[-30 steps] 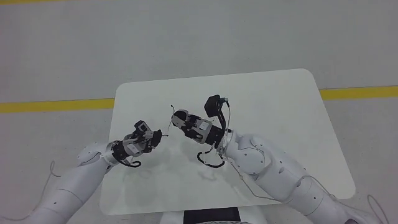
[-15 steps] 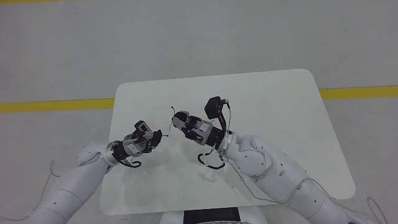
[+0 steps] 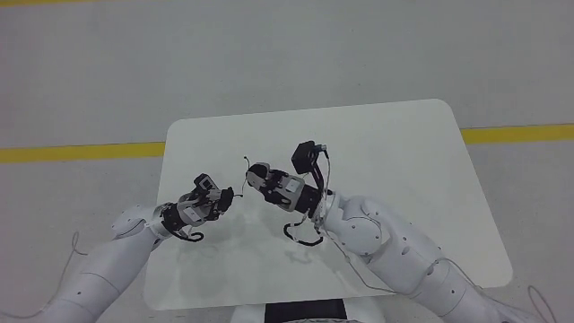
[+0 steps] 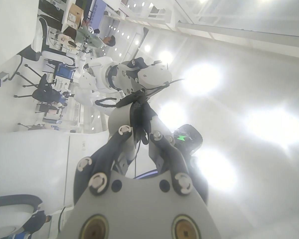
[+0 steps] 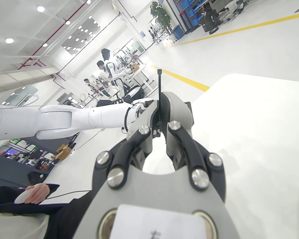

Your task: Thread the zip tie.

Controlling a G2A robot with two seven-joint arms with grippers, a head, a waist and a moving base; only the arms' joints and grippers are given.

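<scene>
While both arms hover over the white counter (image 3: 404,144), right gripper (image 5: 160,115) is clamped on the thin black plastic zip tie (image 5: 159,88), strap sticking up. Left gripper (image 4: 139,131) pinches a small black piece (image 4: 139,111), probably the tie's other end. Grippers near, not touching; threading not yet done.

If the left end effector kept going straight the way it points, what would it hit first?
Likely the right end effector holding the zip tie, directly ahead; depth unclear.
</scene>
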